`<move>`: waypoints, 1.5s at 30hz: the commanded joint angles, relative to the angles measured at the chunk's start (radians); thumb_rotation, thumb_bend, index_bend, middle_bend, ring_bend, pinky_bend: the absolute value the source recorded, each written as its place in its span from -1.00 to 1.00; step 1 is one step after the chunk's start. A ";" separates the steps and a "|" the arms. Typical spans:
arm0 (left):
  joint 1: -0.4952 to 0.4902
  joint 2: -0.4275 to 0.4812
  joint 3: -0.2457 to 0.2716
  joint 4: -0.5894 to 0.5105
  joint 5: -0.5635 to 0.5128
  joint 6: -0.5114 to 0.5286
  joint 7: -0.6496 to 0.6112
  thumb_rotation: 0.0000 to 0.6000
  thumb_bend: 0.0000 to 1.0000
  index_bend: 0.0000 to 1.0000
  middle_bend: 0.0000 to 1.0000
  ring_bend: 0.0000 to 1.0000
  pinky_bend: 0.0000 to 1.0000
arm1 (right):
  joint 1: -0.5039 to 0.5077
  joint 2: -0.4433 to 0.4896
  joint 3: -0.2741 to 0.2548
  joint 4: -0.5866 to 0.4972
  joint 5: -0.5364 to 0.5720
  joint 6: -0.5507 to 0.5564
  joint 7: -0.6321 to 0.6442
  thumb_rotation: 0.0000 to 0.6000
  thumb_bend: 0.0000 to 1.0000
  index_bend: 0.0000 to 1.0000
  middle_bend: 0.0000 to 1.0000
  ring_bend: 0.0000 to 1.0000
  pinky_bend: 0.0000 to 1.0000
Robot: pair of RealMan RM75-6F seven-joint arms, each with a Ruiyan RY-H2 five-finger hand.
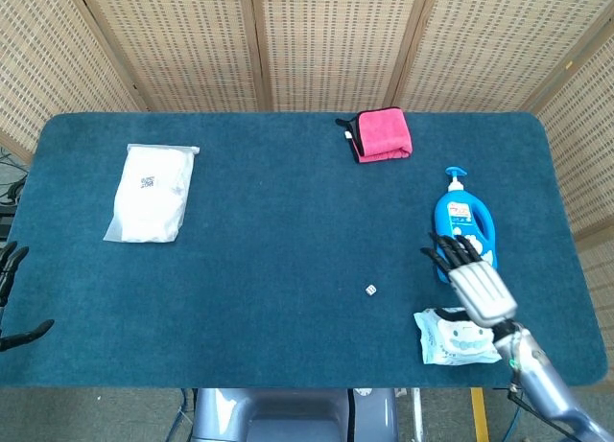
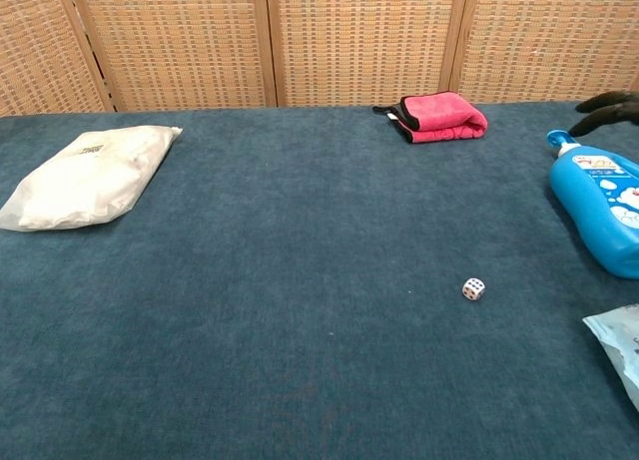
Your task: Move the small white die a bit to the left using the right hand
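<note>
The small white die (image 1: 370, 290) (image 2: 473, 288) lies alone on the blue table cloth (image 1: 288, 221), right of centre and near the front. My right hand (image 1: 472, 272) hovers open, fingers spread, over the lower part of the blue bottle (image 1: 462, 229), to the right of the die and apart from it. In the chest view only its dark fingertips (image 2: 607, 109) show at the right edge. My left hand (image 1: 10, 298) is at the far left edge of the table, open, holding nothing.
The blue bottle (image 2: 602, 209) lies flat at the right. A wet-wipe pack (image 1: 459, 336) (image 2: 619, 346) sits at the front right, below the right hand. A folded pink cloth (image 1: 382, 135) is at the back. A white bag (image 1: 150, 191) lies on the left.
</note>
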 commanded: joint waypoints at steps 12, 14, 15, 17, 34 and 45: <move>-0.019 0.011 -0.012 -0.005 -0.036 -0.041 -0.010 1.00 -1.00 -1.00 -1.00 -1.00 -1.00 | 0.202 -0.200 0.036 0.044 0.307 -0.214 -0.292 1.00 -0.35 -0.16 -1.00 -1.00 -1.00; -0.020 0.012 -0.011 -0.006 -0.036 -0.043 -0.011 1.00 -1.00 -1.00 -1.00 -1.00 -1.00 | 0.216 -0.223 0.030 0.050 0.338 -0.215 -0.333 1.00 -0.33 -0.16 -1.00 -1.00 -1.00; -0.020 0.012 -0.011 -0.006 -0.036 -0.044 -0.011 1.00 -1.00 -1.00 -1.00 -1.00 -1.00 | 0.221 -0.230 0.028 0.053 0.347 -0.215 -0.346 1.00 -0.33 -0.16 -1.00 -1.00 -1.00; -0.020 0.012 -0.010 -0.005 -0.035 -0.044 -0.011 1.00 -1.00 -1.00 -1.00 -1.00 -1.00 | 0.232 -0.251 0.021 0.062 0.371 -0.214 -0.380 1.00 -0.33 -0.16 -1.00 -1.00 -1.00; -0.023 0.010 -0.012 -0.004 -0.044 -0.049 -0.009 1.00 -1.00 -1.00 -1.00 -1.00 -1.00 | 0.312 -0.387 -0.017 0.130 0.524 -0.174 -0.547 1.00 -0.33 -0.16 -1.00 -1.00 -1.00; -0.027 0.015 -0.013 -0.002 -0.048 -0.057 -0.019 1.00 -1.00 -1.00 -1.00 -1.00 -1.00 | 0.332 -0.412 -0.035 0.169 0.565 -0.155 -0.586 1.00 -0.33 -0.16 -1.00 -1.00 -1.00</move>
